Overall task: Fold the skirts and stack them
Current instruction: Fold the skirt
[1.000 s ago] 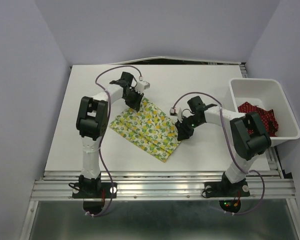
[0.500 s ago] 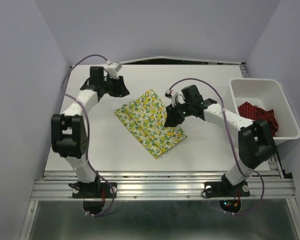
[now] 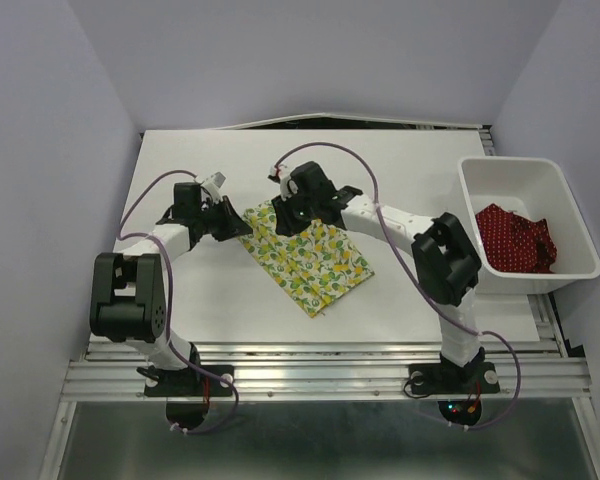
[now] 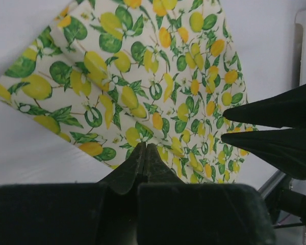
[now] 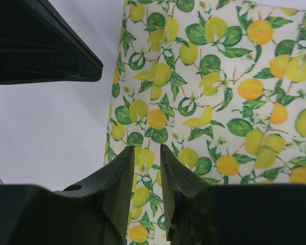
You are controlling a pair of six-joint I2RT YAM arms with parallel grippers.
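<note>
- Desk [image 3: 180,300]: white, carries everything.
- Bin [image 3: 510,172]: white, at the right. Holds the red skirt [image 3: 515,240], crumpled and not yet folded.
- Lemon skirt [image 3: 310,260]: folded flat mid-desk, likely the base of the stack.
- Left pincer [image 4: 144,149]: tips together at the lemon skirt's left edge. Cannot tell if it nips cloth.
- Right pincer [image 5: 146,149]: a slit apart over the far-left edge, probably squaring the fold.

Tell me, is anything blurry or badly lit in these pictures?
Top external: evenly lit, sharp, no glare on the lemon skirt. Left wrist: print crisp, the left end effector a soft black shape. Right wrist: print crisp, the right end effector near-black, slightly blurred.
</note>
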